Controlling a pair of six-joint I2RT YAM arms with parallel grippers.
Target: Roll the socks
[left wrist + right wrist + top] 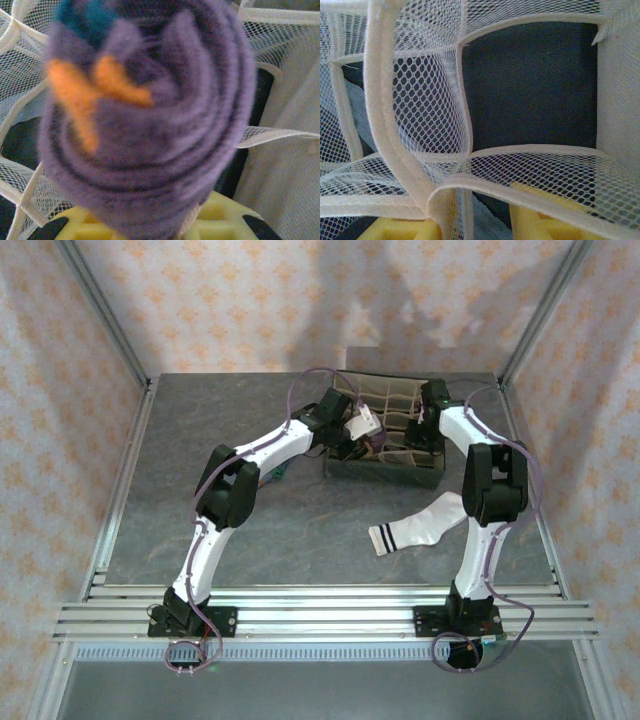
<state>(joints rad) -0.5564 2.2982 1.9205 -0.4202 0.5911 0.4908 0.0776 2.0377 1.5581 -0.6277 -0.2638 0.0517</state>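
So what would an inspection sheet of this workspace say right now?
Surface: grey table, nothing spilled.
Job's things: white sock flat on the table; rolled purple sock over the compartment box.
Clutter: small coloured thing left of the box, too small to tell.
Grippers: left gripper at the rolled sock, grip unclear; right gripper part shut, astride a mesh divider.
Cables: purple cables along both arms.
Surroundings: patterned walls, metal frame.

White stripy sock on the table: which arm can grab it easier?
Right, likely. The flat white fabric sock with black cuff stripes lies beside the right arm; the left arm is farther off, its tool at a rolled purple sock.
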